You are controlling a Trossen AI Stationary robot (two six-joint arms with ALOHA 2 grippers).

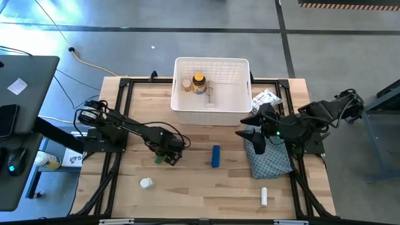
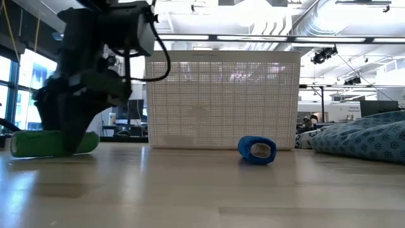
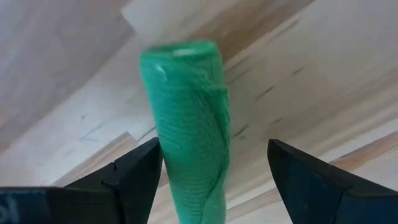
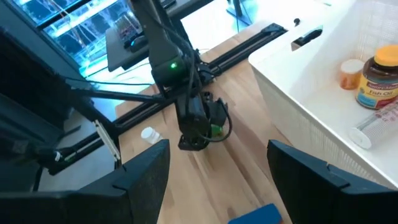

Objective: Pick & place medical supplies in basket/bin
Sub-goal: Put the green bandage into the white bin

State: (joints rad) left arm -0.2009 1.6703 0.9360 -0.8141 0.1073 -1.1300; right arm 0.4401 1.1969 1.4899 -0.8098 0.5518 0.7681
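A green roll lies on its side on the wooden table, left of centre. My left gripper points down over it, open, one finger on each side of the roll. A blue roll lies at the table's centre. The white lattice bin stands at the far middle, holding an amber bottle with a yellow cap, a small orange bottle and a clear tube. My right gripper hangs open in the air over the patterned cloth, holding nothing. My left gripper comes at the green roll from above with its fingers across the roll. One finger stands right against the roll's side; I cannot tell whether it touches. The other finger is clear of it. The roll lies on the table.
A white pill bottle stands near the front left, a white tube near the front right. A crinkly white packet lies right of the bin. Black frame rails run along the table's left and right sides.
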